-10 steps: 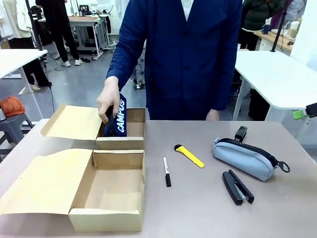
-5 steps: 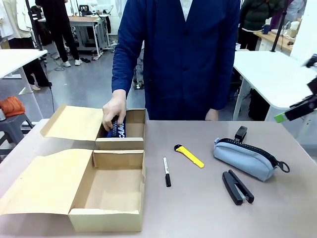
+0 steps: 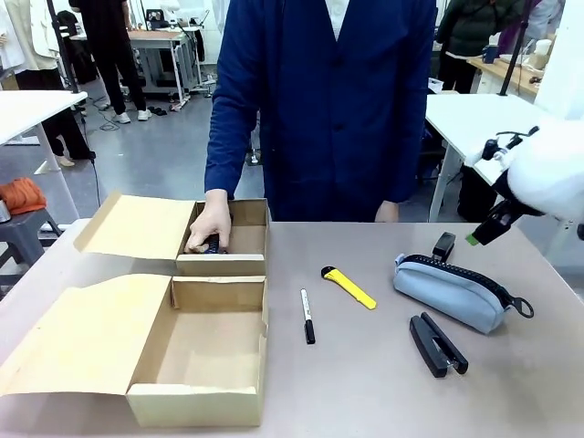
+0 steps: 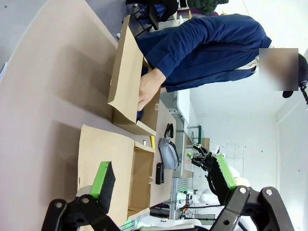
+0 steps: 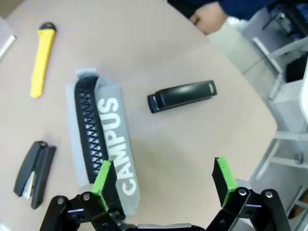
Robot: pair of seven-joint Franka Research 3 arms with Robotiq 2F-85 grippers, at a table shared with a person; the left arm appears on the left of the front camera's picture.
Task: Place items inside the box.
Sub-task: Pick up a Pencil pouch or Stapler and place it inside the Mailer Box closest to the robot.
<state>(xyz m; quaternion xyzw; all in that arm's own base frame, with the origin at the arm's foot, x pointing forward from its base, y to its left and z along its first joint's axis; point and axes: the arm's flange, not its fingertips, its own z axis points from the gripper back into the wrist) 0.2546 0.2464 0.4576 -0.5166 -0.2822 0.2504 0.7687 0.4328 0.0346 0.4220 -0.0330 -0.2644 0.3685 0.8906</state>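
The person's hand point(image 3: 208, 230) presses the navy zip pouch point(image 3: 215, 245) down inside the far cardboard box point(image 3: 246, 263); little of the pouch shows. The near box point(image 3: 196, 401) stands open. On the table lie a yellow utility knife point(image 3: 349, 286), a black marker pen point(image 3: 307, 316), a grey zip pouch point(image 3: 452, 290), a long black stapler point(image 3: 438, 344) and a small black stapler point(image 3: 443, 246). My right gripper point(image 5: 163, 180) hangs open above the grey pouch point(image 5: 103, 139) and the small stapler point(image 5: 182, 96). My left gripper point(image 4: 161, 175) is open and holds nothing, well back from the boxes.
Both boxes have wide flaps point(image 3: 87, 333) spread to the left. The person stands at the far edge, one hand point(image 5: 211, 17) hanging down behind it. White tables point(image 3: 511, 137) stand beyond on the right. The marker pen and the utility knife lie between the boxes and the pouch.
The person has pushed the navy pouch from upright down into the far box. My right arm has swung in from the right edge to above the grey pouch.
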